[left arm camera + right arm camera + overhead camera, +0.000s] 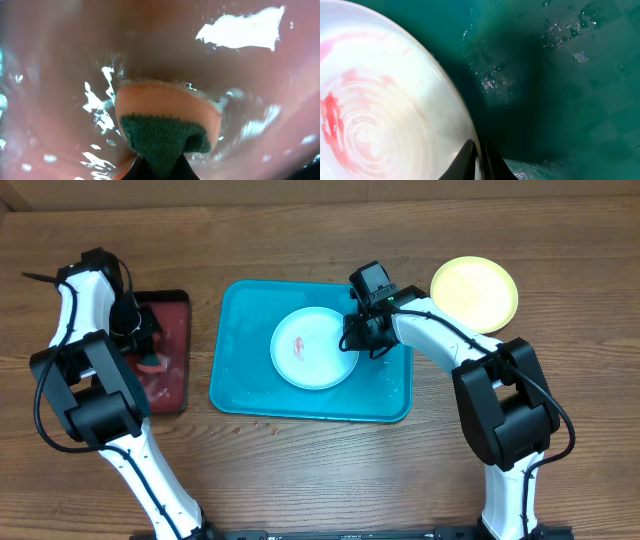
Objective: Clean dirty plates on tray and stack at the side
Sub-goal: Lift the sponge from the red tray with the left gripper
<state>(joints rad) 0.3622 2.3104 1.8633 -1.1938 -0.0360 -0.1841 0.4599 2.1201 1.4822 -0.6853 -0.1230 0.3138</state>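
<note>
A white plate (pixel 310 350) with a red smear lies in the turquoise tray (pixel 240 370). My right gripper (pixel 358 340) is shut on the plate's right rim. The right wrist view shows its fingers (pixel 479 160) pinching the rim of the smeared plate (pixel 380 115) over the wet tray floor (pixel 560 100). A yellow-green plate (pixel 475 292) lies on the table at the back right. The pale mint plate is out of view. My left gripper (pixel 146 345) is shut on an orange sponge with a green pad (pixel 165 120). It presses the sponge onto a dark red tray.
The dark red tray (pixel 170 385) lies left of the turquoise tray and is wet (pixel 60 75). Water drops lie on the turquoise tray's right side (pixel 395 385). A few small crumbs (pixel 265 425) lie on the wooden table in front of it.
</note>
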